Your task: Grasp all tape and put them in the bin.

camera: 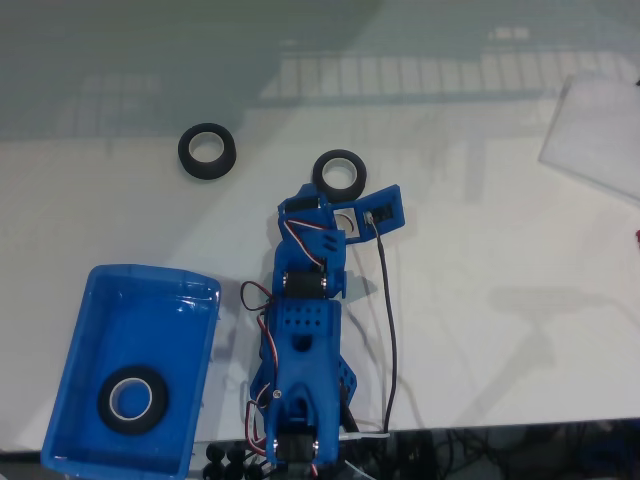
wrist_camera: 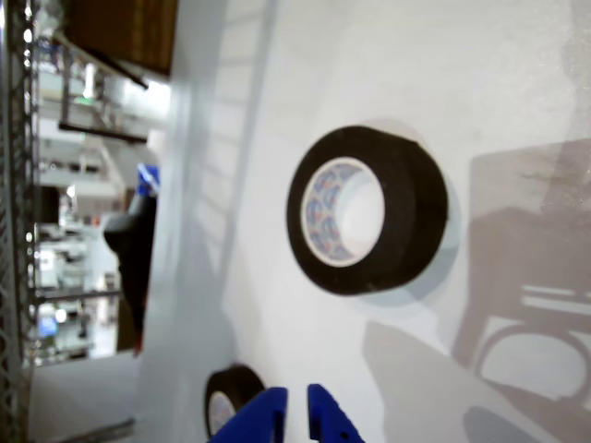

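Observation:
Three black tape rolls with whitish cores show in the fixed view. One tape roll (camera: 133,398) lies inside the blue bin (camera: 95,310) at the lower left. A second roll (camera: 207,150) rests on the white table at the upper left. The third roll (camera: 340,173) lies just beyond my blue gripper (camera: 306,204), apart from it. In the wrist view this near roll (wrist_camera: 369,210) sits mid-frame, the far roll (wrist_camera: 231,399) low down. My gripper (wrist_camera: 295,423) enters from the bottom edge, shut with nothing between its fingers.
A translucent sheet (camera: 598,125) lies at the table's upper right. A black cable (camera: 390,310) runs along the arm's right side down to the table's front edge. The bin stands close to the arm's base on its left.

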`<state>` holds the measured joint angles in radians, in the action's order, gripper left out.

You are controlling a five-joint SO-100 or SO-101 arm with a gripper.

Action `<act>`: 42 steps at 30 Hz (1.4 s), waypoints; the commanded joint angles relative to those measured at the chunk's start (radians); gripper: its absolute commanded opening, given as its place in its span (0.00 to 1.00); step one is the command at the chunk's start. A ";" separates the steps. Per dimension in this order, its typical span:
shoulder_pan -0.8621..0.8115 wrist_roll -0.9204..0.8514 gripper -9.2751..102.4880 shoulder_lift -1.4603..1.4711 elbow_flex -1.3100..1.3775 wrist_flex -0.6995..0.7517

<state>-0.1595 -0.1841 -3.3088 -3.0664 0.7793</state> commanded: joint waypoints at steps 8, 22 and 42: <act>-0.009 -0.003 0.08 -0.015 -0.035 0.000; -0.009 -0.003 0.08 -0.015 -0.035 0.000; -0.025 0.048 0.29 -0.015 -0.026 0.006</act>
<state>-0.1657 -0.1503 -3.3088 -3.0664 0.7793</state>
